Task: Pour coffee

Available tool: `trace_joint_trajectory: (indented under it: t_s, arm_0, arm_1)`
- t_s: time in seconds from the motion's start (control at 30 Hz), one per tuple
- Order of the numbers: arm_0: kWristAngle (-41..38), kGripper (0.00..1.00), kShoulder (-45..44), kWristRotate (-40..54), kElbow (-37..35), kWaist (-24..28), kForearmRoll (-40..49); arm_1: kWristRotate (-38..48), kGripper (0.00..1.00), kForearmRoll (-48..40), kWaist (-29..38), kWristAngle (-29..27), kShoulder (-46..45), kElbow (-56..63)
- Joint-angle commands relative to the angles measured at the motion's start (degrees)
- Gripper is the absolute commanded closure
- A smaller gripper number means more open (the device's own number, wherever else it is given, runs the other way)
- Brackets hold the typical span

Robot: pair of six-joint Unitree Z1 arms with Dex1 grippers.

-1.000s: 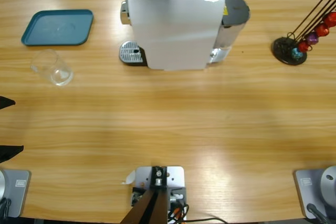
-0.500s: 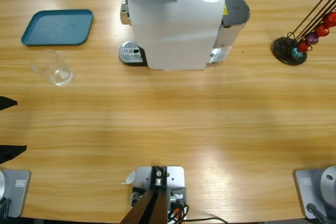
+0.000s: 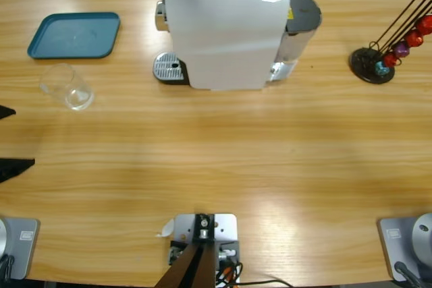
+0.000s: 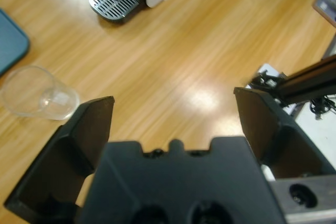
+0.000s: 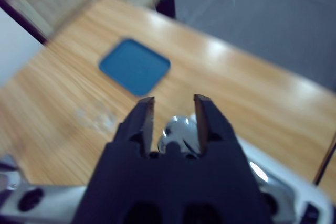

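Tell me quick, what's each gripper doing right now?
Left gripper: open, holding nothing, near the glass.
Right gripper: jaws slightly apart, nothing held, above the coffee machine.

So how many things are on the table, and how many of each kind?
Coffee machine: 1
Glass cup: 1
Blue tray: 1
Capsule holder: 1
Total: 4
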Motion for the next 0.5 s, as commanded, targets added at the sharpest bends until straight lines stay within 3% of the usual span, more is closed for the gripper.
trace_joint_trajectory:
  t_s: [0.03,0.17,0.23,0.5]
  arm_0:
    - [5.03,0.000,0.52,-0.35,3.20,5.18,-1.05]
    - [6.88,0.000,-0.13,0.57,3.96,13.17,-1.61]
    - [8.92,0.000,-0.03,1.55,6.88,15.14,-6.03]
    - [14.98,0.000,7.74,1.85,13.50,21.24,-17.57]
  arm_1:
    - [-3.38,0.000,7.62,-0.28,0.36,-13.25,7.61]
    - [-2.54,0.000,7.26,-0.28,-0.55,-21.46,19.76]
    - [-1.87,0.000,6.94,-0.28,-0.25,-24.27,23.40]
    - [0.62,0.000,4.64,-0.28,0.08,-24.18,28.27]
